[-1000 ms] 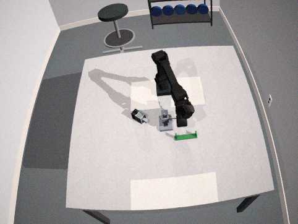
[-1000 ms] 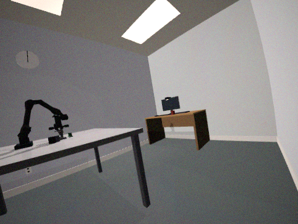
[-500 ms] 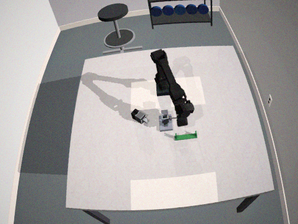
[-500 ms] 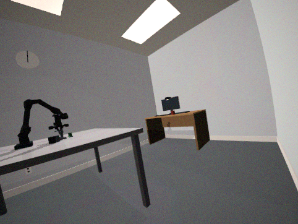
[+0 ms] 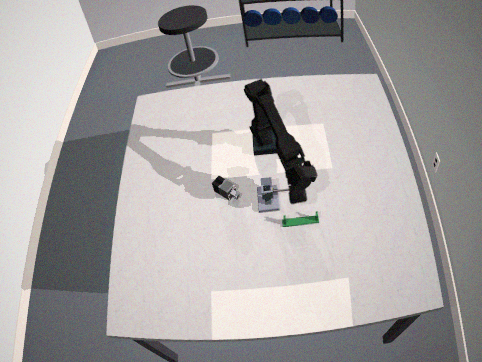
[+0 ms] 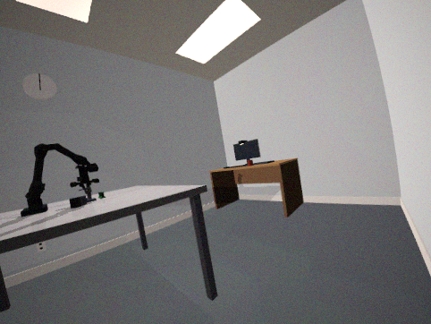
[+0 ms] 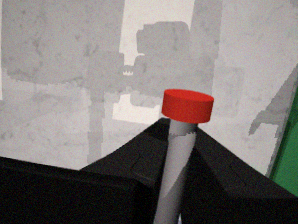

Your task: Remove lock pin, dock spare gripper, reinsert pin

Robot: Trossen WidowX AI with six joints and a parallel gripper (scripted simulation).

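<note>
The lock pin (image 5: 282, 190) (image 7: 177, 165) has a grey shaft and a red head. My gripper (image 5: 297, 194) (image 7: 173, 129) is shut on it, both black fingers against the shaft just below the head. The pin runs level from the fingers to the socket of the grey-blue mount (image 5: 269, 206); how deep its far end sits in the socket cannot be told. The spare gripper (image 5: 227, 188) (image 6: 78, 202), black and grey with a light metallic end, lies on the table left of the mount, apart from it.
A green holder (image 5: 300, 221) (image 6: 102, 195) (image 7: 287, 162) with upright ends stands on the table, just beyond the mount and below my gripper in the top view. The arm's base (image 5: 263, 145) stands behind the mount. A stool (image 5: 183, 20) and a weight rack stand off the table.
</note>
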